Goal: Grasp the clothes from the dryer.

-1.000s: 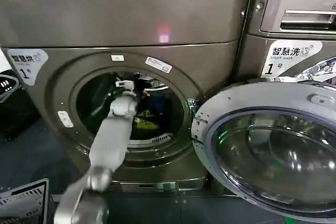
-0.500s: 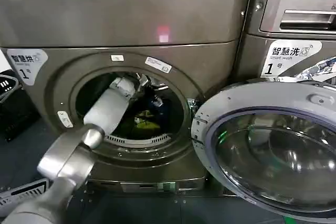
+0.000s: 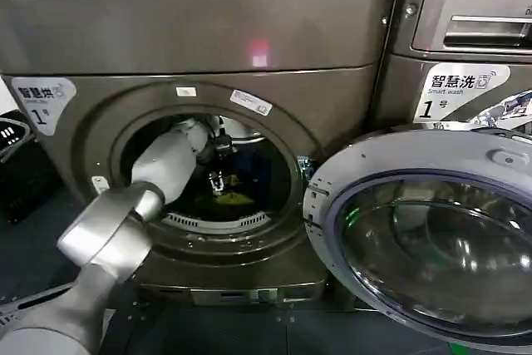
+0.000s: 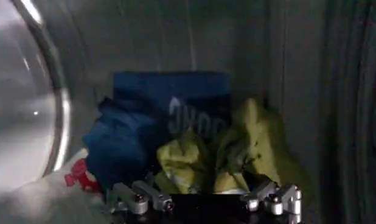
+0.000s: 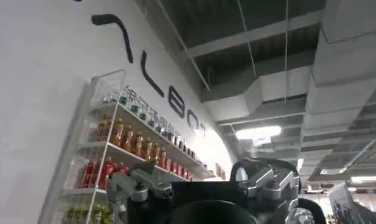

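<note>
Deep inside the drum, the clothes lie heaped together: a crumpled yellow-green garment (image 4: 221, 159), a dark blue one with pale lettering (image 4: 157, 125) behind and beside it, and a white one with a red patch (image 4: 54, 195) nearest the rim. You have the left gripper (image 4: 206, 199) reached through the round porthole of the bronze-grey metal dryer (image 3: 199, 31), jaws apart just short of the yellow-green piece, likely lined up to take it. Your right gripper (image 5: 206, 189) waits outside, jaws apart, aimed at a white wall with stocked drink shelves (image 5: 124, 152).
</note>
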Controlling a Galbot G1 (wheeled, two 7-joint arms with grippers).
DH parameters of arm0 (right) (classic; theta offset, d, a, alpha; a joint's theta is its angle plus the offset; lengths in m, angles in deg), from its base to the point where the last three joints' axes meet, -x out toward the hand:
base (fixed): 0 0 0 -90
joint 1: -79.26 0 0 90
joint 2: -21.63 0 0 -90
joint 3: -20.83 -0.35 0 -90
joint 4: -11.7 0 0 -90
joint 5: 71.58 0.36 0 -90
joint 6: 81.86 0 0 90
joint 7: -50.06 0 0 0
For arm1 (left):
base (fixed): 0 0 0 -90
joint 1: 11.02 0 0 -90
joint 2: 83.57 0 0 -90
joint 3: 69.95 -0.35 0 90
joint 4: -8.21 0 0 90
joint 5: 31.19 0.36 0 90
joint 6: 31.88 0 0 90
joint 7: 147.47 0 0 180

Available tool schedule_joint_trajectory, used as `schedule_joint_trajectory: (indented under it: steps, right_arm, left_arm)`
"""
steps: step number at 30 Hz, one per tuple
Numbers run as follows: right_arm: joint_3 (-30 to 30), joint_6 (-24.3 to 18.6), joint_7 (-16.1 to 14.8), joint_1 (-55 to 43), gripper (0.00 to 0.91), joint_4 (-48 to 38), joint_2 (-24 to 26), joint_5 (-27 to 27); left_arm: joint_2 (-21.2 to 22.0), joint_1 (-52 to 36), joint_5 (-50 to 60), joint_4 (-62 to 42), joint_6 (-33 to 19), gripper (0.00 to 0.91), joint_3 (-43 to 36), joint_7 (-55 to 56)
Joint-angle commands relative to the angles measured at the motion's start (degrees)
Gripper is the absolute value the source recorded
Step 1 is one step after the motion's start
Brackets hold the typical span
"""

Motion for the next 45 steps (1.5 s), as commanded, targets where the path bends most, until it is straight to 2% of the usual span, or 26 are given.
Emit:
schedule_joint_trajectory:
  steps: [1, 11, 12, 13, 14, 15, 18, 29, 34, 41, 45]
  right_arm:
    - [0.0, -0.06, -0.01, -0.02, 0.907, -0.12, -0.13, -0.1]
    - [0.51, -0.28, -0.16, -0.22, 0.907, -0.16, -0.25, -1.37]
    - [0.48, -0.28, -0.14, -0.22, 0.907, -0.21, -0.24, -1.38]
    - [0.45, -0.28, -0.14, -0.22, 0.907, -0.26, -0.23, -1.39]
    - [0.41, -0.3, -0.16, -0.15, 0.907, -0.29, -0.27, -1.39]
    - [0.42, -0.31, -0.15, -0.15, 0.907, -0.3, -0.31, -1.41]
    - [0.42, -0.33, -0.14, -0.18, 0.907, -0.28, -0.42, -1.41]
    - [0.92, -0.42, -0.17, -0.49, 0.907, -0.01, -0.75, -1.49]
    - [1.02, -0.38, -0.11, -0.44, 0.907, -0.12, -0.52, -1.49]
    - [1.6, -0.33, -0.05, -0.64, 0.907, 0.31, -0.56, -1.46]
    - [1.79, -0.27, -0.01, -0.76, 0.907, 0.54, -0.54, -1.45]
  left_arm:
    - [0.01, 0.79, 5.58, -1.7, -2.04, 0.907, -2.6, -1.95]
    - [0.6, 4.09, 3.74, -0.92, -2.04, 0.907, -1.75, -1.68]
    - [0.63, 4.23, 3.81, -0.95, -2.09, 0.853, -1.81, -2.1]
    - [0.63, 4.37, 3.87, -1.0, -2.09, 0.546, -1.82, -2.31]
    - [0.63, 4.47, 3.95, -1.03, -2.11, 0.319, -1.81, -2.52]
    - [0.62, 4.5, 4.01, -1.05, -2.13, 0.137, -1.82, -2.66]
    - [0.79, 4.62, 4.22, -1.21, -2.39, 0.0, -1.9, -3.0]
    - [0.91, 4.77, 4.33, -1.57, -3.67, 0.0, 0.1, -2.03]
    - [-0.4, 5.86, -0.45, 2.81, -1.49, 0.0, 3.65, 1.07]
    - [-1.32, 8.5, -10.94, 10.09, 1.47, 0.0, 15.17, 11.3]
    - [-3.25, 14.02, -17.59, 18.32, 2.66, 0.0, 20.2, 17.59]
